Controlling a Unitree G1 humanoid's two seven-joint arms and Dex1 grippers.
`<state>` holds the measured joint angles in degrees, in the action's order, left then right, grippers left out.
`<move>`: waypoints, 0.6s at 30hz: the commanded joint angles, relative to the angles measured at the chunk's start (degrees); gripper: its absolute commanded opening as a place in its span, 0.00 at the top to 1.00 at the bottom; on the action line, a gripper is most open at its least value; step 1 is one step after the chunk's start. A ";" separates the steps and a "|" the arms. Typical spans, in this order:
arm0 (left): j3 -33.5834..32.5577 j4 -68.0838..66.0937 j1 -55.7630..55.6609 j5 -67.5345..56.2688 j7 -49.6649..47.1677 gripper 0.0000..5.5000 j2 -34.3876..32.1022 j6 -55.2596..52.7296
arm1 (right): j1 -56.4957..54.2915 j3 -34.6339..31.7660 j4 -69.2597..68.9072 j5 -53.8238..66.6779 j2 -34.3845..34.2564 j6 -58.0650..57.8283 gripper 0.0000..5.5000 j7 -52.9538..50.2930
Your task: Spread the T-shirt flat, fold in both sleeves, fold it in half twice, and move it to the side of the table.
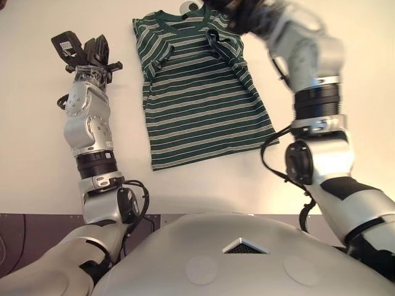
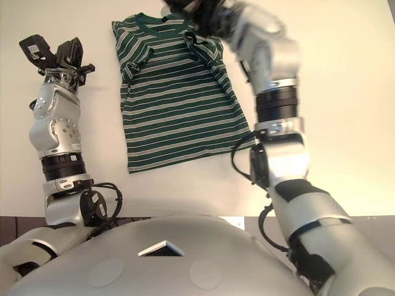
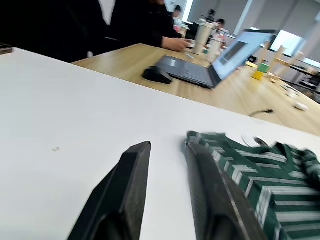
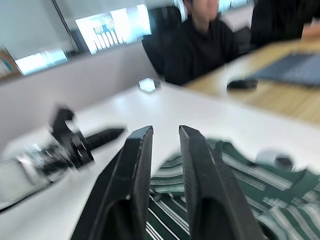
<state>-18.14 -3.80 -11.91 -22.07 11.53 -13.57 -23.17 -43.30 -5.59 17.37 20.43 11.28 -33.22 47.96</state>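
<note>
T-shirt [image 1: 197, 105]: is lying flat on the white bench [image 1: 37, 135] between the two arms, with the collar [image 1: 179, 18] pointing away from the robot and the hem [image 1: 210, 154] nearest it. The left sleeve [image 1: 154, 58] and right sleeve [image 1: 237, 68] are looking already folded in over the body.
Handling: being thin striped knit, it is likely behaving as light, limp cloth that is dragging easily over the smooth top. Lifted by one point alone, it is probably going to sag and slide out of line, and the tucked sleeves may be flopping back out.
Where to hold: pinching all layers at the two hem corners, or at the two shoulders, is looking like the surest way of carrying one end over the other. The cloth is lying tight to the bench, so a finger is needing to slip under the edge first.
Left hand [image 3: 168, 150]: is sitting low over the bench just beside the shirt's left shoulder, its fingers a narrow gap apart and gripping nothing.
Right hand [image 4: 166, 131]: is hovering over the collar end near the right shoulder, its fingers likewise slightly parted with nothing between them.
Surroundings: a laptop [image 3: 200, 72] and a mouse [image 3: 157, 75] are sitting on a wooden table [image 3: 260, 95] beyond the bench, well apart from the shirt.
In the way: the right forearm is running along the shirt's right edge, so it is likely crowding any fold brought over from that side.
</note>
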 commanded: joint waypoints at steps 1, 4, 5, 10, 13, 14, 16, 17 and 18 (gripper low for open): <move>-0.34 15.60 14.32 -10.56 8.17 0.77 -4.62 -14.74 | 12.33 0.82 -9.40 2.45 11.56 -7.54 0.83 6.96; -5.75 28.25 26.99 -24.53 9.48 0.77 -5.68 -27.18 | 23.99 -0.19 -14.91 5.41 20.68 -13.82 0.83 12.71; -8.06 31.49 30.82 -30.47 8.21 0.77 -5.34 -31.20 | 28.22 -0.85 -16.33 6.00 23.05 -15.26 0.83 13.51; -11.88 40.29 43.07 -50.63 -0.80 0.77 -4.91 -40.49 | 41.30 -3.79 -20.55 8.45 28.41 -20.65 0.83 12.66; -10.40 41.26 46.45 -54.12 -5.43 0.74 -5.72 -41.37 | 43.71 -4.36 -20.16 8.71 28.97 -22.61 0.74 10.60; -9.88 41.44 47.60 -53.87 -6.40 0.73 -5.94 -41.20 | 43.69 -4.02 -19.80 8.79 29.13 -23.46 0.72 9.94; -9.24 41.77 49.08 -53.54 -7.62 0.67 -6.49 -40.63 | 43.57 -2.89 -20.09 9.20 29.23 -25.20 0.66 9.07; -8.98 41.69 49.37 -53.73 -8.30 0.64 -6.77 -40.33 | 43.47 -2.62 -20.68 9.70 28.94 -26.45 0.63 8.53; -8.71 41.61 49.74 -54.03 -8.84 0.62 -7.09 -40.16 | 43.84 -2.51 -21.92 10.78 28.90 -27.86 0.62 8.58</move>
<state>-27.27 37.17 37.00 -75.55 4.19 -19.56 -63.83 0.42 -8.65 -2.38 29.48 39.26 -58.56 57.23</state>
